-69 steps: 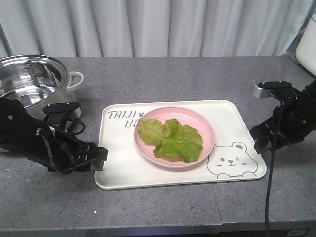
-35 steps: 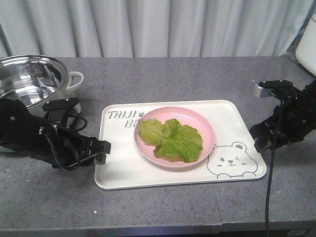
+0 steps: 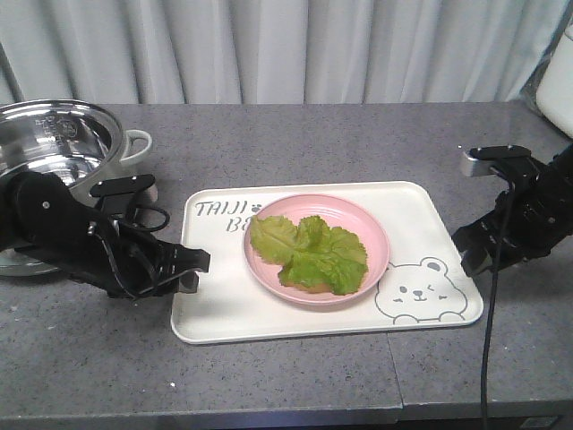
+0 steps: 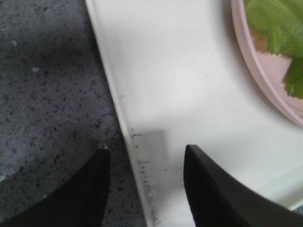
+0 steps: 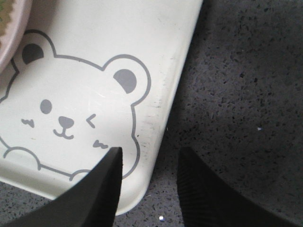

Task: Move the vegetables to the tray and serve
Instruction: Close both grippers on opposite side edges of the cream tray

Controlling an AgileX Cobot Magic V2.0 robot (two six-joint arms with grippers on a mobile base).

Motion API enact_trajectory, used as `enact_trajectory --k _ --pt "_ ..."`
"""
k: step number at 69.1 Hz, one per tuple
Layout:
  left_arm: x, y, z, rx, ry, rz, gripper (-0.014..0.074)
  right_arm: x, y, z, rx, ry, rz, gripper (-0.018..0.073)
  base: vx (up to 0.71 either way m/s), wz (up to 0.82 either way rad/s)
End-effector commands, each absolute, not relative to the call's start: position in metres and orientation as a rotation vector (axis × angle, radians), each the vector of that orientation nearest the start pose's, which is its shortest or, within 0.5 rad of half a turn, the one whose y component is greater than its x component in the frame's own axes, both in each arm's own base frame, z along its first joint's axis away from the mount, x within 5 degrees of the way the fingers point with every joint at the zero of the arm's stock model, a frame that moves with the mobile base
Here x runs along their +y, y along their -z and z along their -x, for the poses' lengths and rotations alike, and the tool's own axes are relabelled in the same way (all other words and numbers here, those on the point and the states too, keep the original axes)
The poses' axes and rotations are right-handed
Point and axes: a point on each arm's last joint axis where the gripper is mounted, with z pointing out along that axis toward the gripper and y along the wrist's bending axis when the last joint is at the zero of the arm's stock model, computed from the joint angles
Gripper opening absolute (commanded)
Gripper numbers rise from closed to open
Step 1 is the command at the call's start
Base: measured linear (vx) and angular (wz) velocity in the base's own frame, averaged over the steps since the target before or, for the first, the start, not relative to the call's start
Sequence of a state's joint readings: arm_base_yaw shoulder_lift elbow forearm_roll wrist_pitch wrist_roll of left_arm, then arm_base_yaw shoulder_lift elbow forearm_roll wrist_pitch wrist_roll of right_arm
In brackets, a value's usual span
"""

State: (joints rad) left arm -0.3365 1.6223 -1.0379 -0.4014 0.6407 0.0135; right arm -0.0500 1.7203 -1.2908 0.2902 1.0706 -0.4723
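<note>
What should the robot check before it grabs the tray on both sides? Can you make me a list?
1. Left gripper open and straddling the left rim of the tray: ok.
2. Right gripper open and straddling the right rim: ok.
3. Vegetables all lie inside the pink plate on the tray: ok.
4. Grippers low enough to catch the rim: cannot tell.
5. Pot stands apart from the tray: ok.

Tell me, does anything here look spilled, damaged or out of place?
Nothing is spilled. The lettuce lies on the plate, which sits on the tray. The only blemish: dark scuff marks on the tray's left rim and right rim, which look like wear, not damage.
</note>
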Motion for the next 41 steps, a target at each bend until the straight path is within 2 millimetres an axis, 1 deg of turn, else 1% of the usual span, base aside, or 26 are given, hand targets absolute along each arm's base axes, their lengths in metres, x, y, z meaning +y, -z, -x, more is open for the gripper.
enact_trajectory --k 1,21,28,41 --pt "-0.133 -0.244 -0.304 2.665 0.56 -0.111 0.0344 0.007 -0.268 -0.34 2.796 -0.297 0.432 0.0276 0.0 0.0" --pt "-0.136 -0.229 -0.305 2.753 0.575 -0.102 0.0344 0.005 -0.266 -0.341 2.8 -0.269 0.406 0.0276 0.0 0.0" --pt "-0.136 -0.229 -0.304 2.753 0.576 -0.103 0.0344 0.004 -0.258 -0.344 2.828 -0.264 0.395 0.0276 0.0 0.0" --pt "-0.136 -0.229 -0.304 2.751 0.576 -0.102 0.0344 0.007 -0.246 -0.349 2.849 -0.325 0.41 0.0276 0.0 0.0"
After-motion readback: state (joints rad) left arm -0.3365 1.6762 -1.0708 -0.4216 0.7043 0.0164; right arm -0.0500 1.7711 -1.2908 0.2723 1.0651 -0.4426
